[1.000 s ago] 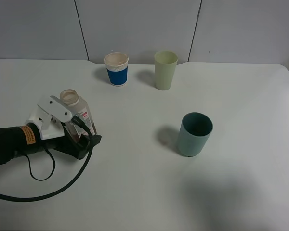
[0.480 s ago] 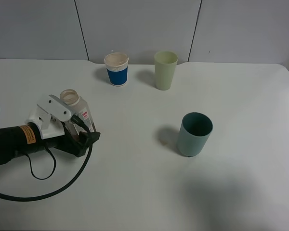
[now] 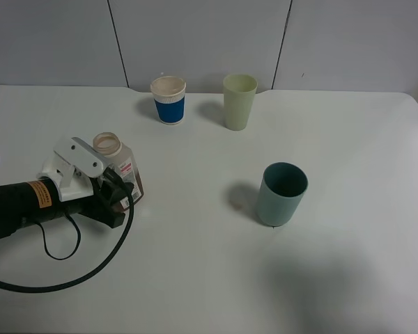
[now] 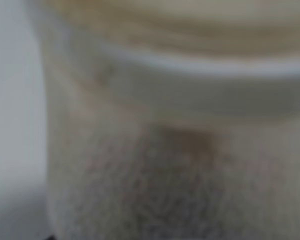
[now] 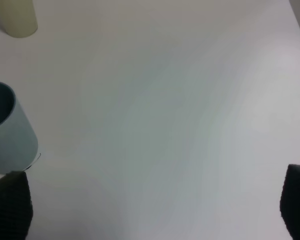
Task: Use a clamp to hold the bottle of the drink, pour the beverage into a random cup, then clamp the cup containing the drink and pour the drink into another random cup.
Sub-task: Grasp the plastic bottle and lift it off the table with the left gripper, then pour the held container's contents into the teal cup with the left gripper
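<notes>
Snapped shut with the left clamp (image 3: 115, 191) on the bottle (image 3: 124, 169), after standing wide a second ago; nudged it slightly toward the middle, standing on the table (image 3: 195, 278). Probably means a grasp made. Next by the look of it: lift, carry to the teal cup (image 3: 282, 193), well apart on the right, and tip. Holding nothing with the right clamp (image 5: 151, 202), spread wide near that cup.

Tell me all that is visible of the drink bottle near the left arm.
The bottle is small, translucent plastic, squarish, with a wide round open mouth and a red-and-white label. Brown liquid shows low inside. It stands on the white table, and the left gripper is shut on its lower body.
</notes>
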